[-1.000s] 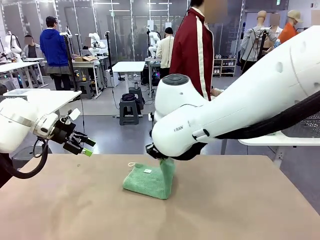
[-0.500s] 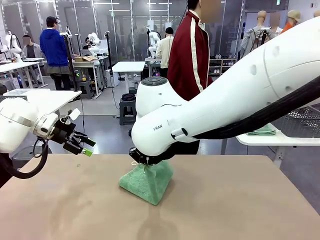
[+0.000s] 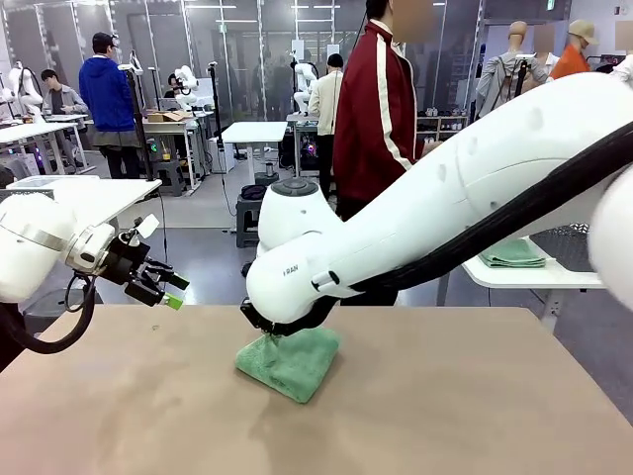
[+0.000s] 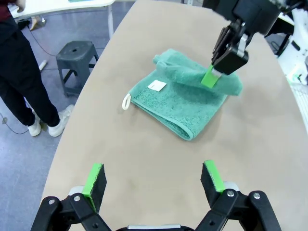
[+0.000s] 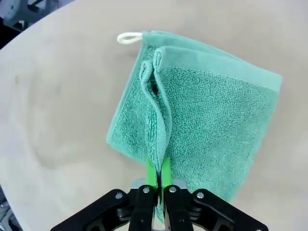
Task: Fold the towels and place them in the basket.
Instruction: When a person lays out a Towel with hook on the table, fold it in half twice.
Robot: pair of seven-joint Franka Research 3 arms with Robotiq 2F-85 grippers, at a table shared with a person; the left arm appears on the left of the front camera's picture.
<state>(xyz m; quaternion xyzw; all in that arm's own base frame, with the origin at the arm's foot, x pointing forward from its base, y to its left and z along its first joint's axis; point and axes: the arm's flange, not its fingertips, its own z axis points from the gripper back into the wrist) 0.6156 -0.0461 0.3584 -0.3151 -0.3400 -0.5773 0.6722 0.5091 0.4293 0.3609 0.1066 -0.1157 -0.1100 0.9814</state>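
Note:
A mint green towel (image 3: 294, 362) lies folded on the brown table (image 3: 445, 396), near the middle. My right gripper (image 3: 263, 331) is shut on the towel's left edge, holding a raised ridge of cloth just above the table. Seen from the right wrist, the shut gripper (image 5: 159, 174) pinches that fold of the towel (image 5: 211, 110), and a white loop (image 5: 128, 37) sticks out at the far corner. My left gripper (image 3: 164, 288) hangs open and empty over the table's far left edge; its wrist view shows the towel (image 4: 178, 103) ahead of the open gripper (image 4: 153, 178). A dark mesh basket (image 3: 567, 239) partly shows behind my right arm.
A person in a red jacket (image 3: 381, 109) stands at the far side of the table. A white side table (image 3: 534, 275) at the right carries a folded green cloth (image 3: 514, 254). A grey stool (image 4: 77, 53) stands on the floor beyond the table's edge.
My right gripper has swung left and down with the towel's edge, laying the hanging flap over the rest. The towel now lies flatter. The left arm has not moved.

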